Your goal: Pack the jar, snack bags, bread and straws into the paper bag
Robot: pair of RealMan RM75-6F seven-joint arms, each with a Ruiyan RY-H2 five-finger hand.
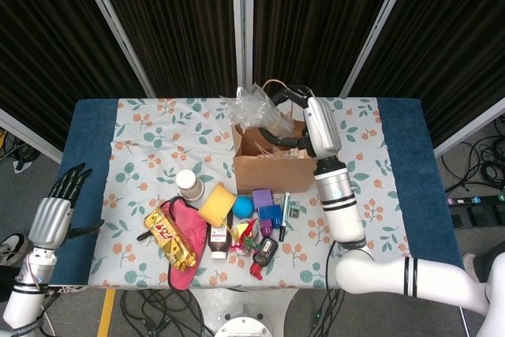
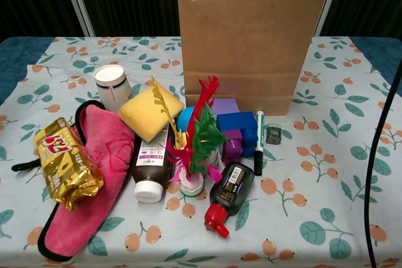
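The brown paper bag [image 1: 272,165] [image 2: 251,42] stands open at the back of the table. My right hand [image 1: 292,113] is over its mouth and grips a crinkled clear plastic bag [image 1: 254,108], whose contents I cannot make out. The white lidded jar [image 1: 189,184] [image 2: 112,86], the gold snack bag [image 1: 168,237] [image 2: 65,162] and the yellow bread-like block [image 1: 217,204] [image 2: 144,115] lie on the cloth to the front left of the paper bag. My left hand [image 1: 54,217] hangs open off the table's left edge, holding nothing.
A pink cloth [image 2: 94,174], a brown bottle [image 2: 151,167], a feather toy [image 2: 198,136], purple and blue blocks [image 2: 235,131], a marker [image 2: 259,142] and a black red-capped bottle [image 2: 227,196] crowd the front centre. A thin black cable [image 2: 384,155] crosses the right edge.
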